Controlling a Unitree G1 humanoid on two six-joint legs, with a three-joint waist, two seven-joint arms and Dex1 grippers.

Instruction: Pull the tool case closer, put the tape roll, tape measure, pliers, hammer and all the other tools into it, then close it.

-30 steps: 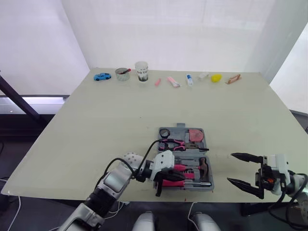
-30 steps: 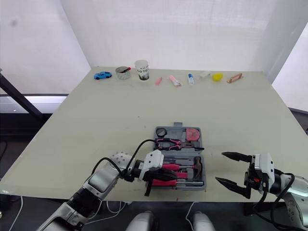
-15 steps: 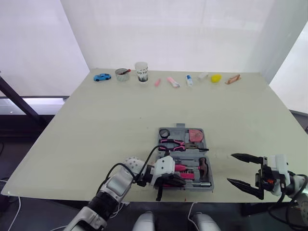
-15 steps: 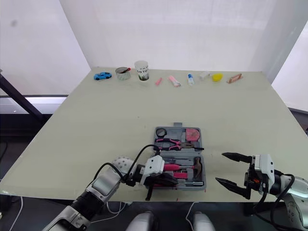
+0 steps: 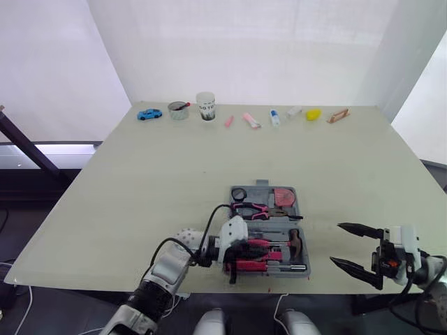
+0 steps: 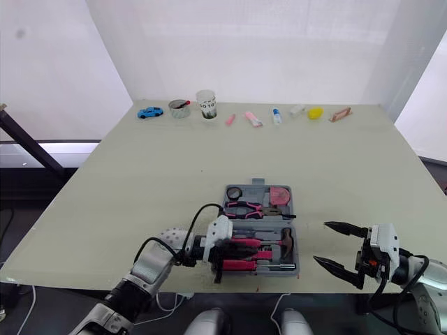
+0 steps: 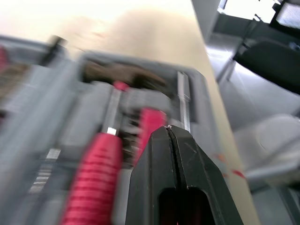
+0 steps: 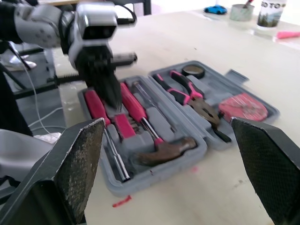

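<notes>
The grey tool case (image 5: 302,222) lies open near the table's front edge. Its far half holds a black tape roll (image 5: 239,193), pink-handled pliers (image 5: 253,208) and a pink tape measure (image 5: 283,195). The near half holds a hammer (image 5: 295,241) and pink-handled screwdrivers (image 5: 255,255). My left gripper (image 5: 236,252) is shut with nothing between its fingers. Its tips (image 7: 168,129) hang just over the pink handles (image 7: 96,173) at the case's front left. My right gripper (image 5: 353,246) stands open to the right of the case, over the table, apart from everything.
Along the far edge stands a row of small things: a blue toy car (image 5: 147,114), a tin (image 5: 178,109), a paper cup (image 5: 205,105), pink items (image 5: 250,119), a yellow object (image 5: 313,113). The table's front edge (image 5: 140,283) runs just below the case.
My left gripper has barely moved and is still over the case's front left part. The right gripper has stayed put.
</notes>
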